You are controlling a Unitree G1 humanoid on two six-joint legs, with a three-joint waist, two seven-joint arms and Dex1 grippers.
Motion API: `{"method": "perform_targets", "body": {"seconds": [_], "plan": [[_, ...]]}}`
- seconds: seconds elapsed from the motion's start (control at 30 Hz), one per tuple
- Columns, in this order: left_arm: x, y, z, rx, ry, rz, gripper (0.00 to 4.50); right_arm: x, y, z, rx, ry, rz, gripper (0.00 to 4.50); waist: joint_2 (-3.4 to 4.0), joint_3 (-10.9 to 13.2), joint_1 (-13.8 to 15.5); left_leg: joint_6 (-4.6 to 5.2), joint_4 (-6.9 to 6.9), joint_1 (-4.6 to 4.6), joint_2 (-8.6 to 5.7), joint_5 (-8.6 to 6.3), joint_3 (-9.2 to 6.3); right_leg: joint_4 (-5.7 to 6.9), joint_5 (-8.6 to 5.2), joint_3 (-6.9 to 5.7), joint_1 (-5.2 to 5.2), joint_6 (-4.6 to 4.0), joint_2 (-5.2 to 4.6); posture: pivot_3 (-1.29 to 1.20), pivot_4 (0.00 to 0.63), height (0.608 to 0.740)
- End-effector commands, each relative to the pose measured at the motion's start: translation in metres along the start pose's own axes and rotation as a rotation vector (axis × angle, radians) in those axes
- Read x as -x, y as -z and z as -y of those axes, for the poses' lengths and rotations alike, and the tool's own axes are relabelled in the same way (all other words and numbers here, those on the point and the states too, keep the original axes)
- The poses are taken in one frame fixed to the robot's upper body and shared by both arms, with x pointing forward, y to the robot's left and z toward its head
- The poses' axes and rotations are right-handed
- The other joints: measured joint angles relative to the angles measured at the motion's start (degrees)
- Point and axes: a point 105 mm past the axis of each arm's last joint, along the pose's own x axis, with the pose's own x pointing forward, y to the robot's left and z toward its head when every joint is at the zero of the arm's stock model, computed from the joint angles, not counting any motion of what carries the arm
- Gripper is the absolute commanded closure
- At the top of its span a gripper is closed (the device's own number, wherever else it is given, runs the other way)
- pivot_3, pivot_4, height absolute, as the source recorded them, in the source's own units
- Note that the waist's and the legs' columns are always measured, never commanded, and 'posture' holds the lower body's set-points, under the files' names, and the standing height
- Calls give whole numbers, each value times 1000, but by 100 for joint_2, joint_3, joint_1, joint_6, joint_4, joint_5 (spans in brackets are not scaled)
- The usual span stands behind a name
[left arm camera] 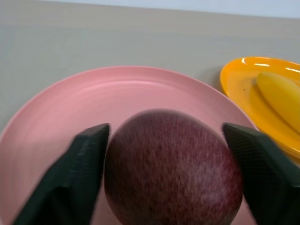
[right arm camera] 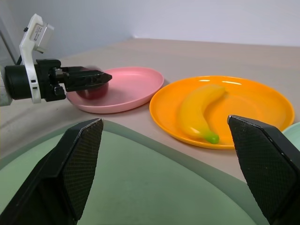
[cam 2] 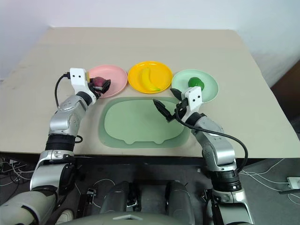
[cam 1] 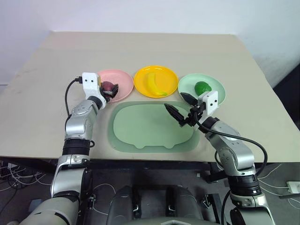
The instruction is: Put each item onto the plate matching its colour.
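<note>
The banana [cam 1: 156,84] is laid on the yellow-orange plate [cam 1: 140,80], long axis run from 11 to 5 o'clock in the head view, green tip at 5. The red-purple fruit [left arm camera: 173,168], roundish with no clear axis, is seen on the pink plate [cam 1: 123,80] between the left gripper [cam 1: 112,89] fingers [left arm camera: 70,183], which are spread either side of it; contact cannot be told. The left arm is stretched forward, gripper level. The green fruit [cam 1: 202,87] is sat on the mint plate [cam 1: 216,96]. The right gripper [cam 1: 181,108] is held over the tray mat [cam 1: 140,129], pointed toward 10 o'clock, fingers spread wide, nothing pinched.
</note>
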Motion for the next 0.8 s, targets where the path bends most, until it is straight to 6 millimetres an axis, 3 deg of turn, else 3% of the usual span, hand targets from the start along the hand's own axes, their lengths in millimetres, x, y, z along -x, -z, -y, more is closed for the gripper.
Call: {"method": "perform_targets", "body": {"seconds": [0.03, 0.27, 0.43, 0.8], "plan": [[5, -25, -2, -69, 6, 69, 14, 4, -12, 1, 33, 7, 47, 0, 0, 0, 0, 0, 0, 0, 0, 0, 0, 0, 0, 0, 0, 0, 0, 0, 150, 695], [34, -45, 3, -186, 59, 161, 14, 11, -10, 2, 27, 14, 48, 0, 0, 0, -11, -2, 0, 0, 2, 1, 0, 2, 0, 0, -1, 0, 0, 0, 150, 695], [71, -62, 6, -180, 141, 297, 14, 15, -11, 2, 12, 12, 59, 0, 0, 0, -7, -2, 0, 1, 3, 0, -1, 2, 0, 1, 0, 0, -2, 0, 150, 695], [141, -24, -5, -124, 256, 284, 14, 18, 1, -3, -43, -35, 14, 0, 1, -1, 7, -2, 0, 2, 6, 0, -4, 1, 0, 1, 0, -2, -3, 0, 150, 695]]}}
